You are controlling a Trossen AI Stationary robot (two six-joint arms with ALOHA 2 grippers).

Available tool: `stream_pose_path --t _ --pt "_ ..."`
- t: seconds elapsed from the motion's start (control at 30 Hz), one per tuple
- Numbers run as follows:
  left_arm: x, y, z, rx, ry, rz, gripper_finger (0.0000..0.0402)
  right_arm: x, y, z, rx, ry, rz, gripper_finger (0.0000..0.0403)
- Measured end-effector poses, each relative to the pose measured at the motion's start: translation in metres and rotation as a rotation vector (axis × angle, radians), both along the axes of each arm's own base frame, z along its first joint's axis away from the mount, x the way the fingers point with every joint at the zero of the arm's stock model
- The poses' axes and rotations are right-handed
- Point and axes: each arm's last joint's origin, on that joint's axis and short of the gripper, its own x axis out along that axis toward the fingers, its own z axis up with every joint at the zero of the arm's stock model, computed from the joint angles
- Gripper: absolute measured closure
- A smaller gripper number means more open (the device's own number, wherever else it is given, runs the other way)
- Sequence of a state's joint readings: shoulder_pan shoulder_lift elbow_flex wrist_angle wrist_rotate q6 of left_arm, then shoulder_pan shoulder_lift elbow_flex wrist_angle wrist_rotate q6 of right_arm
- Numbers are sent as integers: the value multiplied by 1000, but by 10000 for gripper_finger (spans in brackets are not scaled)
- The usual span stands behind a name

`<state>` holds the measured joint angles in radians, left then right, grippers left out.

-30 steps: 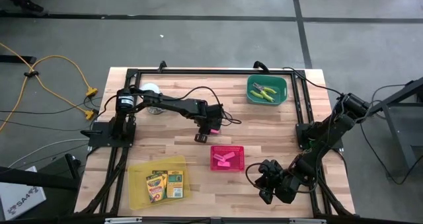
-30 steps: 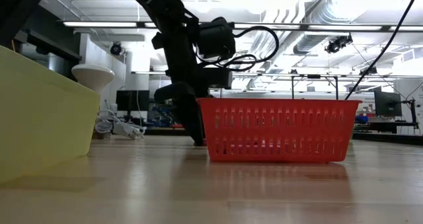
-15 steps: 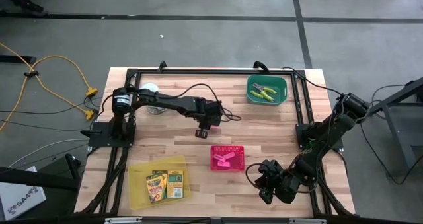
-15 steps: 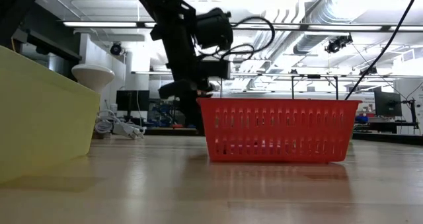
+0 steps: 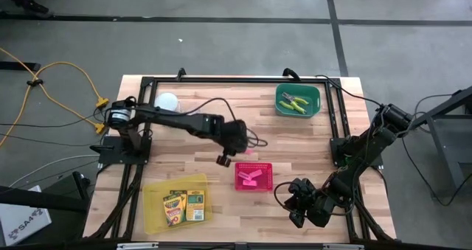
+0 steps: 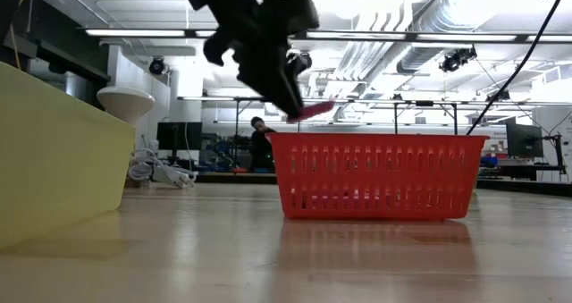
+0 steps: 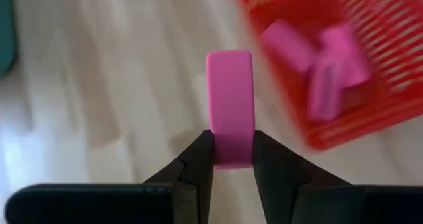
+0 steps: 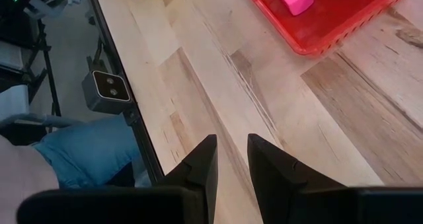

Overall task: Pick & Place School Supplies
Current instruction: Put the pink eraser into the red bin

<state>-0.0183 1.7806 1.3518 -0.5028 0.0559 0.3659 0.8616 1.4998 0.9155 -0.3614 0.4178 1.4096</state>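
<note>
Your left gripper has swung toward the pink basket, jaws clamped on a pink eraser; right gripper's jaws narrow, empty.

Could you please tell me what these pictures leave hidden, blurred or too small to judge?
- Pink erasers in the basket: blurred in the left wrist view; count unclear.
- Basket contents: hidden by its wall in the low view.
- Crayon boxes: print too small in the high view.
- Green-handled tools: too small to identify there.
</note>
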Motion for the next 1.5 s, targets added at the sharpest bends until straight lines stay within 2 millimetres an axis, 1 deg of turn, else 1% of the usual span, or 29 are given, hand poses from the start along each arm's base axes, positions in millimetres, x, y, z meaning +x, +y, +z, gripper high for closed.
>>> stream_pose_path --t 0.27,0.43,0.5,0.57,0.67,0.8,1.0,1.27,1.5 --pt "4 -49 8 2 -123 -154 316 0 0 0 -2 -1 -1 331" --pt "7 -68 14 -25 -205 -182 316 0 0 0 -26 -10 30 331" --pt "9 -72 12 -35 -213 -195 316 0 0 0 -31 -14 38 331" --pt "11 -73 9 -48 -209 -186 316 0 1 1 -29 -16 37 331" --pt "18 -72 0 -62 -207 -161 316 1 1 1 -20 -23 37 331" --pt "24 -69 -21 -55 -153 -149 316 2 3 2 -3 -38 37 331" --pt "29 -67 -38 -63 -114 -137 316 3 4 4 13 -52 37 331" --pt "29 -68 -41 -114 -88 -146 316 3 4 4 14 -55 37 331" --pt "29 -68 -41 -116 -83 -144 316 4 4 4 -2 -65 47 331"
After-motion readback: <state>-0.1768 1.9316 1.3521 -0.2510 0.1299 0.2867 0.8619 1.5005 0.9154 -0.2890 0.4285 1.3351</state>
